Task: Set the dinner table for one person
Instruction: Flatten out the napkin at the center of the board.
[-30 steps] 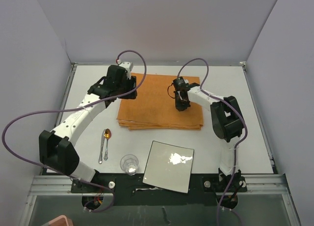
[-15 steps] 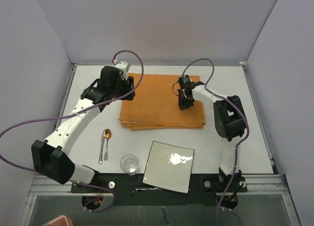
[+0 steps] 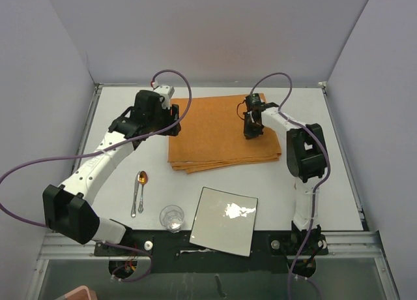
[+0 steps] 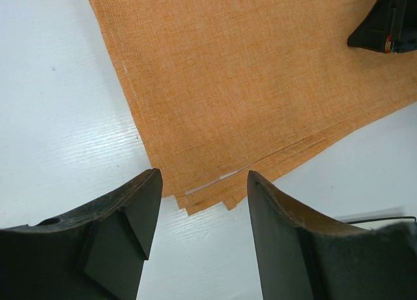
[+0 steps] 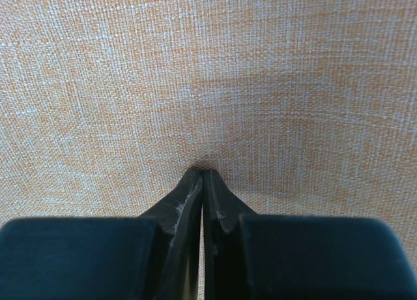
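On the white dinner table (image 3: 313, 176) lies an orange folded cloth (image 3: 218, 134), slightly askew towards the far middle. My right gripper (image 3: 251, 132) is shut, its tips pressed down on the cloth's right part; the right wrist view shows the closed tips (image 5: 202, 171) dimpling the weave (image 5: 208, 72), with nothing pinched between them. My left gripper (image 3: 171, 125) hangs open over the cloth's near left corner. In the left wrist view its fingers (image 4: 203, 176) frame that layered corner (image 4: 260, 72) and hold nothing.
A spoon (image 3: 141, 179) and another utensil lie side by side at the near left. A clear glass (image 3: 172, 217) stands at the near edge. Beside it sits a square white plate (image 3: 225, 220). Grey walls enclose the table. The right gripper (image 4: 388, 26) shows in the left wrist view.
The cloth has slid to the right and away, turning a little, with my shut right gripper on it. My left gripper has opened wider and its arm has shifted slightly.
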You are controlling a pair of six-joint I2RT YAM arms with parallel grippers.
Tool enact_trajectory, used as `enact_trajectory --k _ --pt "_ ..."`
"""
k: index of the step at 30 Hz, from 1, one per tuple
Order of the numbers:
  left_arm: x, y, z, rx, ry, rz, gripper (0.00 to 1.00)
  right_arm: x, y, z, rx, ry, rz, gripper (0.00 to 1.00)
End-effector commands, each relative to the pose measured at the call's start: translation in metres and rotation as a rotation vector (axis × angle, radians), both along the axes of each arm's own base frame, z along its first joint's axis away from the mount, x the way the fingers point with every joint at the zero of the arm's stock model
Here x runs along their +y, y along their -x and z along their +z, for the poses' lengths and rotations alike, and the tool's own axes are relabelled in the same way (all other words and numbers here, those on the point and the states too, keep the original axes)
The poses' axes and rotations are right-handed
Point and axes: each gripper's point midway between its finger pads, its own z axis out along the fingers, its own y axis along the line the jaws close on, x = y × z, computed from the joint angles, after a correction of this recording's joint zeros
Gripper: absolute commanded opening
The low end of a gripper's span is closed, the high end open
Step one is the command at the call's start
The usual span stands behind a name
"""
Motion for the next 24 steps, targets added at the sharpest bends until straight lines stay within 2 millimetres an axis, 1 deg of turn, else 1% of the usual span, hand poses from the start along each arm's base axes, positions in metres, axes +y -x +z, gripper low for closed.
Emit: enact_trajectory --k 1,2,5,8,10,12,13,14,15,17,18,20,23,24 --pt "-0.003 -0.011 0.003 -0.034 0.022 0.002 0.54 -0.010 -0.009 0.019 -0.031 0.040 -0.005 0.00" --pt "-0.003 -0.010 0.002 -0.033 0.022 0.002 0.54 -0.005 -0.011 0.030 -0.053 0.023 0.002 0.00" --pt "-0.004 -0.009 -0.001 -0.022 0.025 0.001 0.54 0.007 -0.014 0.076 -0.142 -0.021 0.021 0.00" --pt "-0.006 -0.008 -0.005 -0.010 0.027 -0.002 0.54 0.010 -0.005 0.114 -0.218 -0.048 0.014 0.00" --pt "-0.008 -0.009 -0.008 0.006 0.037 -0.004 0.54 0.010 0.005 0.126 -0.243 -0.059 0.014 0.00" --pt "-0.011 -0.010 -0.015 0.029 0.041 -0.001 0.53 0.006 0.016 0.123 -0.234 -0.058 0.003 0.00" --pt "-0.011 -0.010 -0.018 0.040 0.041 -0.001 0.49 0.005 0.021 0.120 -0.225 -0.059 0.002 0.00" --pt "-0.012 -0.009 -0.023 0.053 0.041 -0.003 0.42 0.004 0.026 0.117 -0.212 -0.058 -0.001 0.00" --pt "-0.013 -0.010 -0.029 0.070 0.039 0.006 0.31 0.004 0.032 0.115 -0.203 -0.056 -0.001 0.00" --pt "-0.013 -0.009 -0.047 0.125 0.046 0.035 0.07 0.004 0.041 0.113 -0.196 -0.050 0.006 0.00" --pt "-0.016 -0.009 -0.057 0.159 0.053 0.040 0.00 0.003 0.045 0.114 -0.198 -0.044 0.006 0.00" --pt "-0.023 -0.009 -0.083 0.247 0.061 0.047 0.00 0.000 0.050 0.118 -0.208 -0.039 0.004 0.00" --pt "-0.034 -0.010 -0.117 0.347 0.065 0.053 0.00 -0.004 0.053 0.128 -0.238 -0.036 0.012 0.00" --pt "-0.035 -0.011 -0.125 0.366 0.071 0.066 0.00 -0.004 0.054 0.131 -0.244 -0.038 0.014 0.00"
